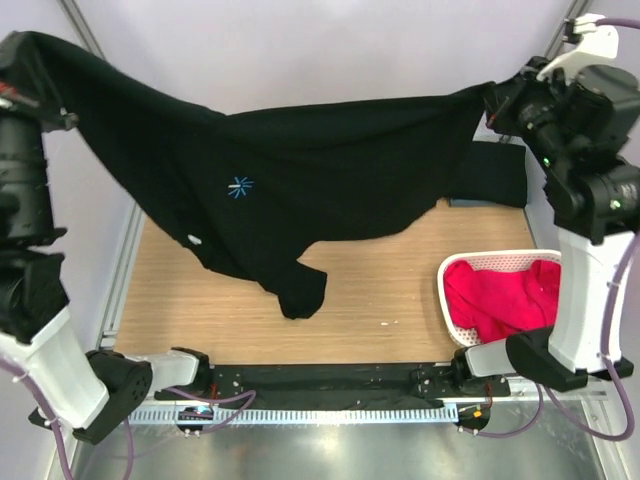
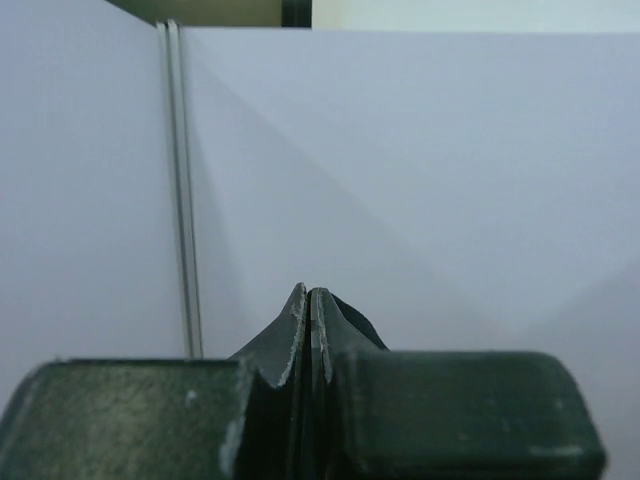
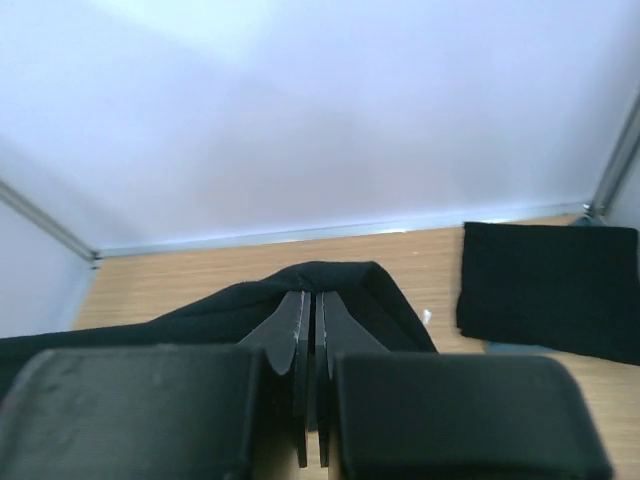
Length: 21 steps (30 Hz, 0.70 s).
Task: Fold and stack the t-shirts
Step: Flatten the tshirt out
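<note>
Finding: the hanging t-shirt (image 1: 330, 170) is stretched in the air between both arms, above the table (image 1: 400, 290); its starburst mark (image 1: 240, 187) faces the overhead camera; one loose end droops toward six o'clock, close over the wood.

Left gripper (image 2: 309, 300), at ten o'clock in the overhead view: jaws pressed together on a thin pinch of black cloth. Right gripper (image 3: 313, 300), at two o'clock: jaws likewise clamped on a fold of the same shirt.

A folded t-shirt (image 1: 492, 172) lies flat at two o'clock on the table; the basket (image 1: 445, 290) with red cloth (image 1: 505, 295) sits at four o'clock.

Risks, as judged:
- Both holds look shallow; any further spreading of the arms may pull the cloth out of one pinch, and the shirt would swing down crumpled.
- The cloth sags unevenly; lowered as it hangs, the drooping end would likely land first and bunch under the body.
- A descent drifting toward two o'clock could drag across the folded shirt and disturb it; toward four o'clock, the hem could snag the basket rim.
</note>
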Each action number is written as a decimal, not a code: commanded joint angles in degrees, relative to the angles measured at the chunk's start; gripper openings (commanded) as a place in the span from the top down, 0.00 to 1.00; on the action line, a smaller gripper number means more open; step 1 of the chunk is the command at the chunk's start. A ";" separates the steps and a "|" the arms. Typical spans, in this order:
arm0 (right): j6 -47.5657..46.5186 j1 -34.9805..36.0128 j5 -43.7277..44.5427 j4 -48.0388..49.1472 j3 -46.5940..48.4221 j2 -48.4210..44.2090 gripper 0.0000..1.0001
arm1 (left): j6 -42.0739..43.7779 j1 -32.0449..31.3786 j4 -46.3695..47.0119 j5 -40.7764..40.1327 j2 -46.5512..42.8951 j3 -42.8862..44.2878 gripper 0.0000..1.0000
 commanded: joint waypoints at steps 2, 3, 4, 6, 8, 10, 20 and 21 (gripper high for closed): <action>3.00 -0.04 -5.73 -5.06 1.87 -3.40 0.99 | 2.71 0.24 -4.21 -2.23 0.11 4.70 1.00; 3.18 -0.04 -5.47 -5.76 0.91 -3.49 0.99 | 2.62 0.24 -5.26 -2.32 0.46 4.78 1.00; 2.92 0.05 -5.03 -7.60 0.55 -3.14 0.99 | 2.10 0.24 -8.23 -1.45 1.85 4.87 1.00; 2.74 -0.04 -3.98 -9.54 -0.23 -2.44 0.99 | -0.27 0.24 -13.59 -0.30 3.44 3.83 1.00; 2.83 -0.04 -2.57 -11.13 -1.73 -2.09 0.99 | -1.85 0.24 -15.81 1.45 5.54 1.72 1.00; 2.57 -0.04 0.50 -10.69 -5.94 -2.26 0.99 | -3.53 0.24 -16.61 2.42 6.96 -1.52 1.00; 0.11 -0.04 4.11 5.38 -20.72 1.68 0.99 | -18.28 12.00 -4.67 21.04 20.83 -7.88 1.00; 0.10 -0.04 4.11 6.52 -19.76 3.09 0.99 | -19.43 13.14 -2.48 23.41 24.16 -6.22 1.00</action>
